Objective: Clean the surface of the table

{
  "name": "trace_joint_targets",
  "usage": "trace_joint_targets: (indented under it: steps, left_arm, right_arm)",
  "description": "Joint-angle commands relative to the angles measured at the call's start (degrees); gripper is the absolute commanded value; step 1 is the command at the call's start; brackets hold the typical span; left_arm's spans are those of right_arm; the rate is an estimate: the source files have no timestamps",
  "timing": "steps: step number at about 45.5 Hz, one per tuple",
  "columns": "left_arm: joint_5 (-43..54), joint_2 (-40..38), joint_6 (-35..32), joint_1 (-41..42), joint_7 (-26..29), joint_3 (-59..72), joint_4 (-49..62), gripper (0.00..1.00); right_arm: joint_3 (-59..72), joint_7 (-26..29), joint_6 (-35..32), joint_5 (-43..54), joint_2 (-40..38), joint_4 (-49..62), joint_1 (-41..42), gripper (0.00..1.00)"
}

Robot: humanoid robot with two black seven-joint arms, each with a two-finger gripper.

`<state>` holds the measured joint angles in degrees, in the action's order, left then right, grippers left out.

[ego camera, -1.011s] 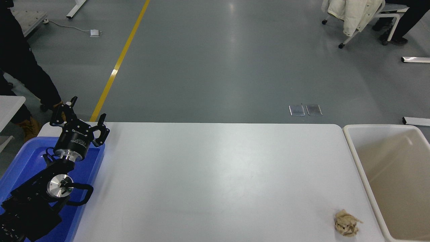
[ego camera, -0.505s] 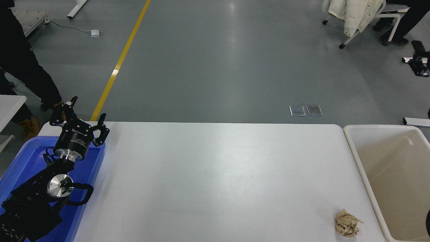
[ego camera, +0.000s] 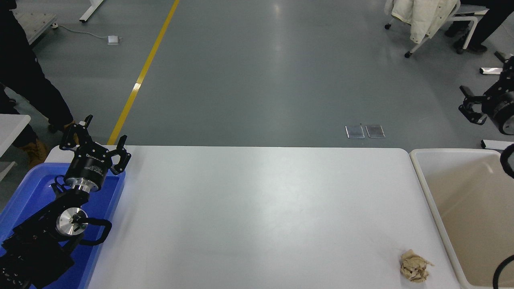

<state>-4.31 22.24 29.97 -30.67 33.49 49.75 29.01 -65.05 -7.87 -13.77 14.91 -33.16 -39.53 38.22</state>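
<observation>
The white worktop (ego camera: 257,208) fills the lower middle. One crumpled paper wad (ego camera: 414,268) lies at its near right, just beside one cream bin (ego camera: 433,208). The right gripper (ego camera: 484,102), jaws wide, hangs beyond the bin; a careless descent could nudge the wad off the edge. The left gripper (ego camera: 93,139), jaws spread, is parked over one blue tray (ego camera: 24,188).
</observation>
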Motion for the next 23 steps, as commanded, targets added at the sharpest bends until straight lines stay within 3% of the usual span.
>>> trace_joint_targets:
  steps: [1,23]
  left_arm:
    - [0.00,0.00,0.00,0.00,0.00,0.00,0.00,1.00]
    - [0.00,0.00,0.00,0.00,0.00,0.00,0.00,1.00]
  right_arm:
    - [-3.33,-1.01,-3.55,-0.23,1.96,-1.08,-4.55,0.99]
    - [-2.45,-3.56,-5.57,0.03,3.10,0.68,-6.31,0.99]
